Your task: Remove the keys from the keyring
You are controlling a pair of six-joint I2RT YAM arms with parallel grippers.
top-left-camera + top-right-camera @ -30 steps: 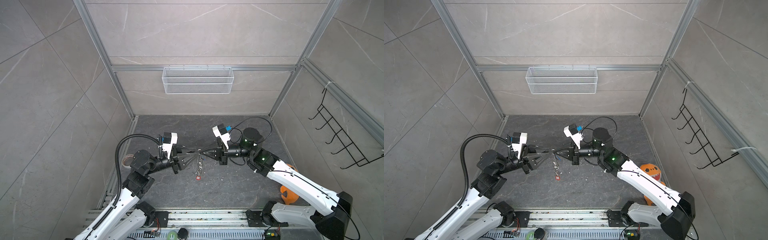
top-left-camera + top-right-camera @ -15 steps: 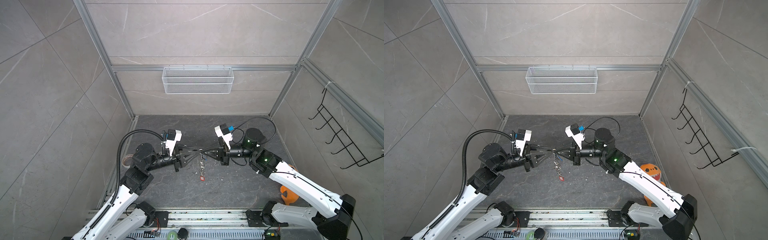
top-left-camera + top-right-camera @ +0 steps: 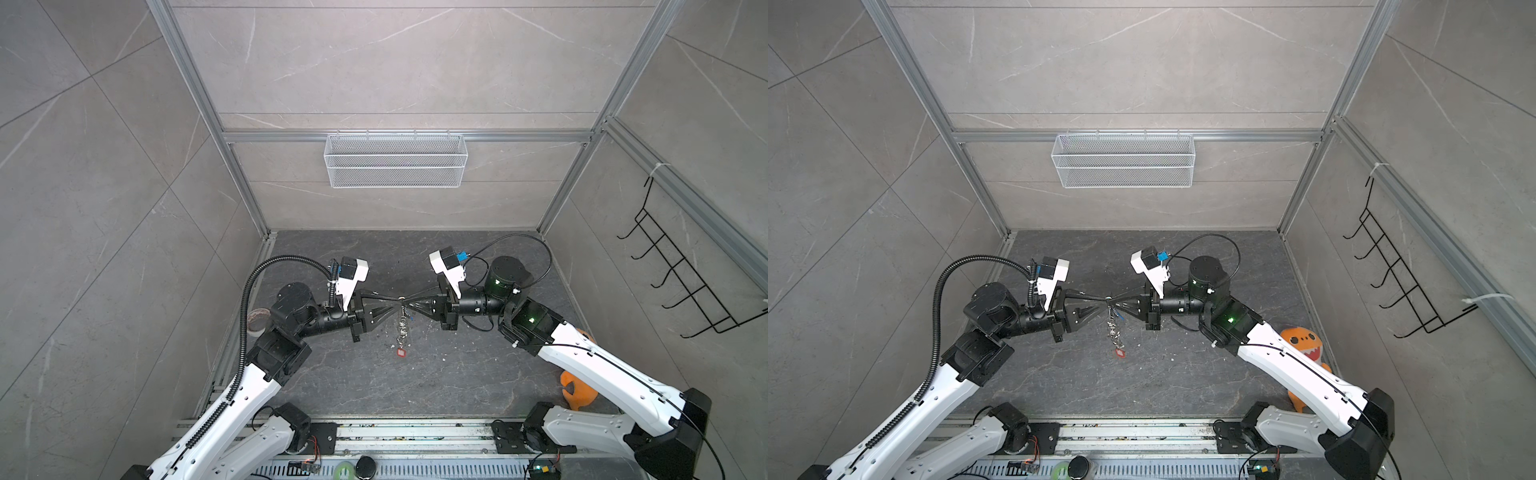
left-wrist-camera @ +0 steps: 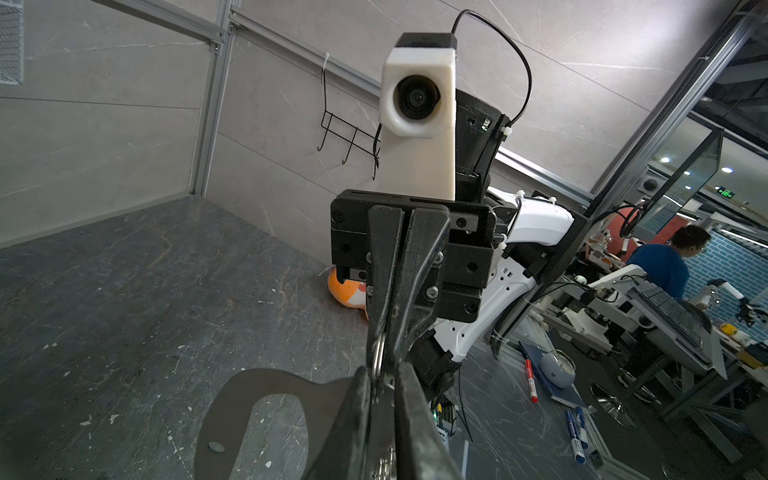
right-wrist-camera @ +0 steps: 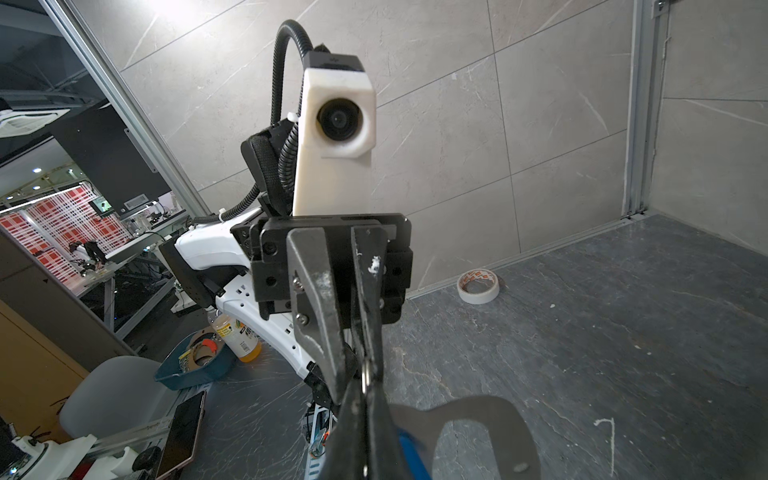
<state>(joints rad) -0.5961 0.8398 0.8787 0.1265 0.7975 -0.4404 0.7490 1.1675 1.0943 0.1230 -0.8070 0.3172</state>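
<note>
Left gripper [image 3: 394,300] and right gripper [image 3: 410,300] meeting tip to tip in mid-air, both jaws narrowly pinching the keyring [image 3: 403,327], chain hanging between them, blue key [image 5: 409,453] beside the right fingers, red key [image 3: 401,353] dangling lowest above the floor [image 3: 457,374].

The keyring [image 3: 1113,329] was held between the left gripper [image 3: 1101,303] and the right gripper [image 3: 1116,304].

The two grippers were seen tip to tip over the middle of the dark grey surface [image 3: 1183,374], each pair of fingers [image 3: 1082,311] closed upon the topmost ring. The silver chain was seen hanging from that point. A blue key [image 3: 1120,316] was seen just beside the right fingertips and a red key [image 3: 1120,353] at the chain's lowest end. Whether the red key touched the surface could not be told. A white wire basket [image 3: 1123,160] was mounted on the rear wall and a black hook rack [image 3: 1391,282] on the right wall. An orange toy [image 3: 1304,343] was partly hidden behind the right arm.
</note>
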